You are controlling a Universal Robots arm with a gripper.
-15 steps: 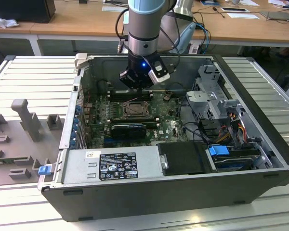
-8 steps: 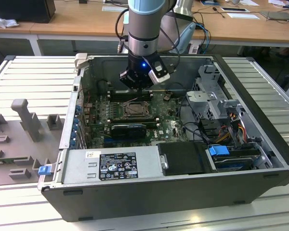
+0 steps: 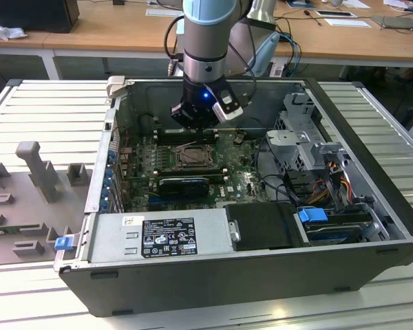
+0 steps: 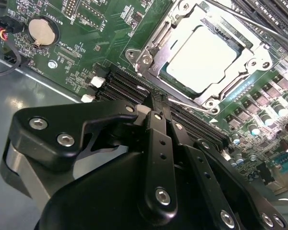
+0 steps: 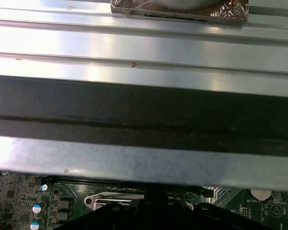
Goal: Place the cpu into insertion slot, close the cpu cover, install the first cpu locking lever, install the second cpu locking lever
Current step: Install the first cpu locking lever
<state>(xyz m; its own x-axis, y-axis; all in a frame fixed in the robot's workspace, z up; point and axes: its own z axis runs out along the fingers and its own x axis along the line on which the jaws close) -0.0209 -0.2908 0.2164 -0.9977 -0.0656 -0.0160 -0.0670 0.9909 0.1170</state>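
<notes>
- Jaws of the gripper look drawn together in the second wrist view, the two black fingers side by side, and I see nothing clamped between them.
- In the exterior view I have the gripper lowered into the open computer case, just over the far edge of the socket.
- The cpu, pale and silvery, lies flat in the insertion slot.
- The cpu cover is folded down over it, its metal frame ringing the chip's top.
- A thin wire locking lever runs along the socket edge nearest the fingertips, which sit just beside its end. I cannot tell whether they touch it.
- A second lever runs along the opposite edge. I cannot tell whether either one is hooked.
- I judge the work to be at the levers, with chip and cover already done.
- To do this well I would push on the rod alone with the closed tips, slow and straight.
- I would keep clear of the memory slots right below the fingers and off the chip's exposed top.
</notes>
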